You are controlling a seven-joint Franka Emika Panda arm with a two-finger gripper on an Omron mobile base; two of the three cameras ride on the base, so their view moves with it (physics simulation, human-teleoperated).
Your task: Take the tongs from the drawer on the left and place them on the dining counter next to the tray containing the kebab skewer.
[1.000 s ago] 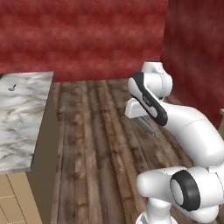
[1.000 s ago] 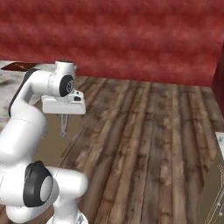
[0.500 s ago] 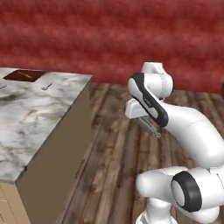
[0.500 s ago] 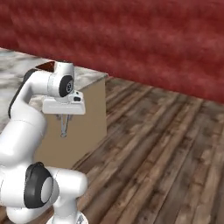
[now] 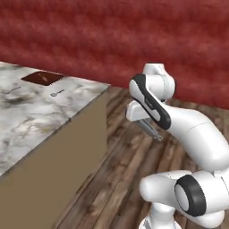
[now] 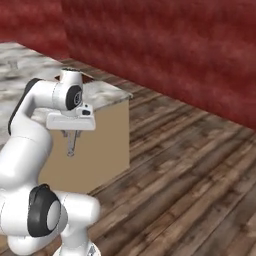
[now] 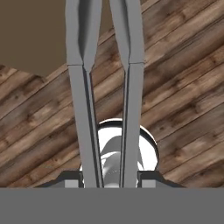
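You have the tongs (image 7: 105,87) clamped in the gripper (image 6: 70,145), hanging tip-down above the wood floor (image 6: 190,165), just off the corner of the dining counter (image 5: 40,116). On that counter's far end sits the tray (image 5: 42,77), a small spoon (image 5: 56,93) beside it.

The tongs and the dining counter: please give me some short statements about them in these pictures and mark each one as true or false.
1. The gripper holds the tongs hanging down over the wooden floor. True.
2. The tongs lie on the dining counter. False: they are in the gripper, off the counter.
3. The tray sits on the dining counter near its far edge. True.
4. The gripper is above the tray. False: it is beside the counter, above the floor.
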